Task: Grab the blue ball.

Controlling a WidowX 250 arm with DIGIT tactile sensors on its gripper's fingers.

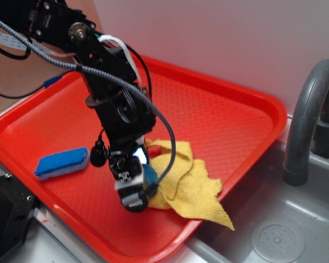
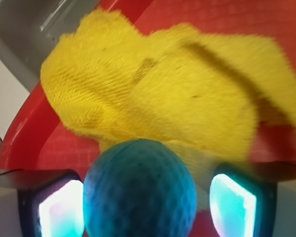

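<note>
Straddling small teal-blue knitted ball (image 2: 139,190) on red plastic tray (image 1: 225,109) | black gripper (image 1: 132,183) jaws spread, not clamping, one each side for closing | crumpled yellow cloth (image 2: 158,84) touching ball behind | blue-and-white sponge (image 1: 61,163) apart.

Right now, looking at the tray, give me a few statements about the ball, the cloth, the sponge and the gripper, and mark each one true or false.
1. The blue ball sits between the two fingers of the gripper. True.
2. The yellow cloth is folded flat and lies wholly inside the red tray. False: it is crumpled, and one corner hangs over the tray's edge toward the sink.
3. The sponge lies on the tray, apart from the cloth. True.
4. The ball rests on top of the sponge. False: it is beside the cloth, well away from the sponge.
5. The faucet stands inside the tray. False: it stands outside, by the sink.
</note>
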